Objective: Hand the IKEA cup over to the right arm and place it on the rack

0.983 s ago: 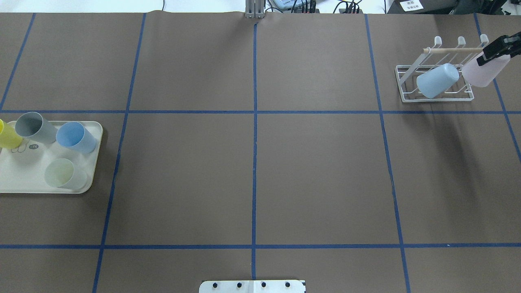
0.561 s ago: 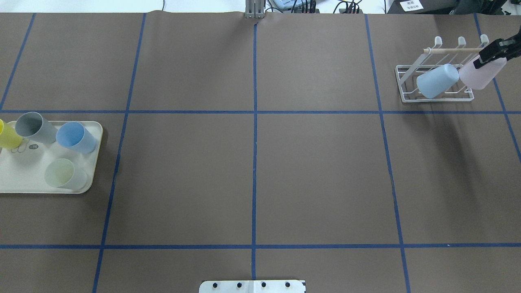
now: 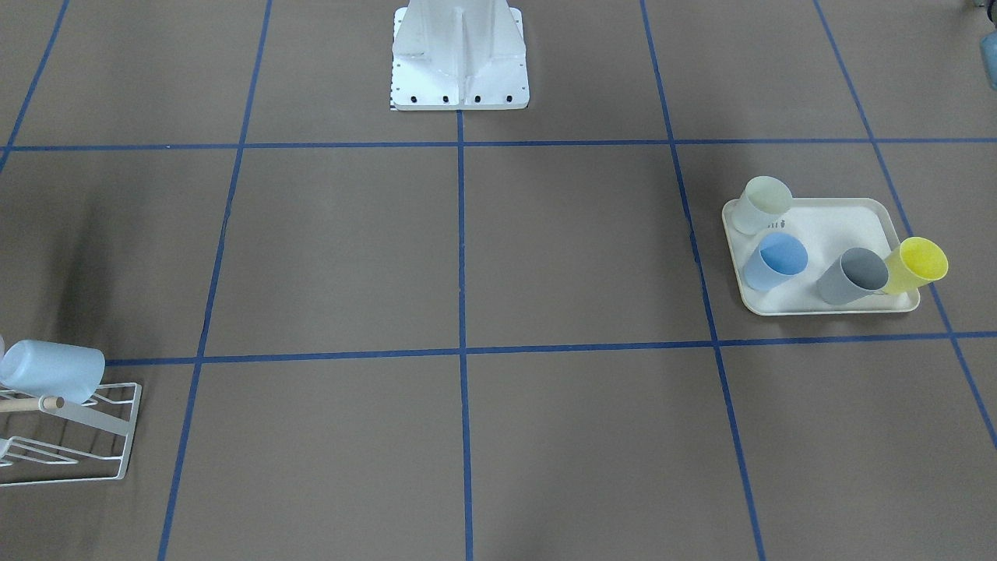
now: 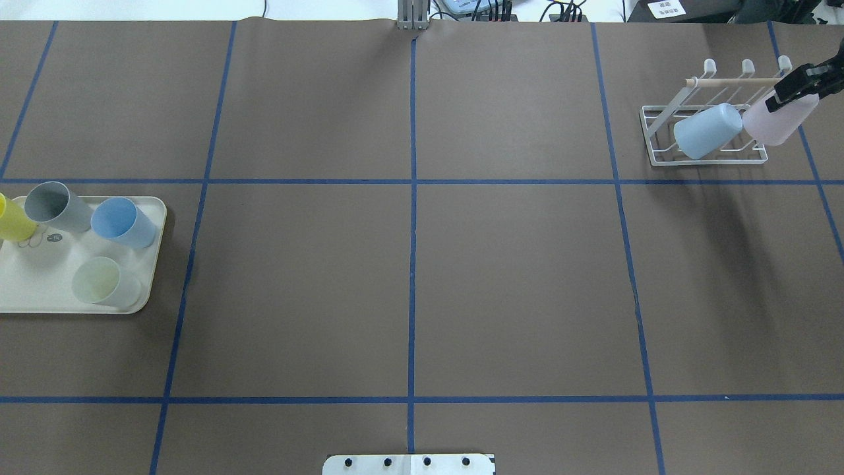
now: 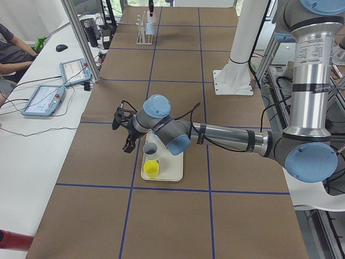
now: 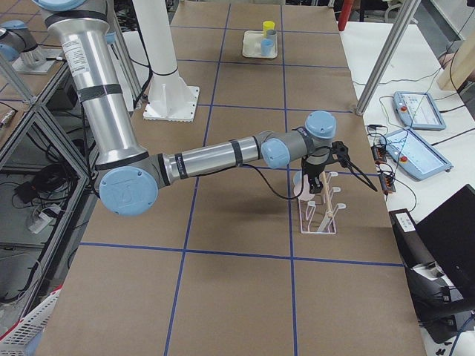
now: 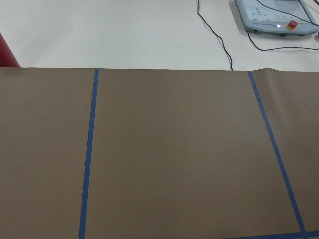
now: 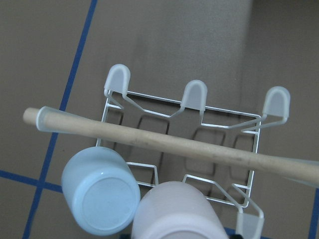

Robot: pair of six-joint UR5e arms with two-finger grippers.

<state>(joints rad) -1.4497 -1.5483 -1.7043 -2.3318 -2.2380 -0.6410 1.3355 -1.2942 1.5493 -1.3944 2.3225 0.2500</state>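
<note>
Near the end, judging by the overhead view. Safe to count the handover as done: found the pink cup (image 4: pixel 778 122) clamped at its closed end by the right end effector (image 4: pixel 800 84), tilted mouth-down over the rack (image 4: pixel 651 142) at the bench's far right corner, just beside a pale blue cup (image 4: pixel 707 130) already hung there. Cannot tell whether seated on a prong yet or only held close above it. Left to do, probably: settle onto the prong, let go, back away. Also waiting on the cream tray (image 4: pixel 39 290) at the bench's other end — four more cups (image 4: pixel 122 223) (yellow, grey, blue, pale green), if meant for the rack at all.

Worth turning to the right wrist view for the fit: looks straight down on both cup bottoms, side by side and touching or nearly so, with the wooden dowel (image 8: pixel 174 144) crossing above them and three capped prongs beyond — none of that legible from overhead. Loses the pink cup almost wholly at the front-facing view's left edge; shows only the blue one on the rack there. Can find the left end effector (image 5: pixel 125 132) only in the exterior left view, hanging just beside the tray; it is open. Nothing but bare bench, with a pendant, cables and a red object beyond, in the left wrist view.
</note>
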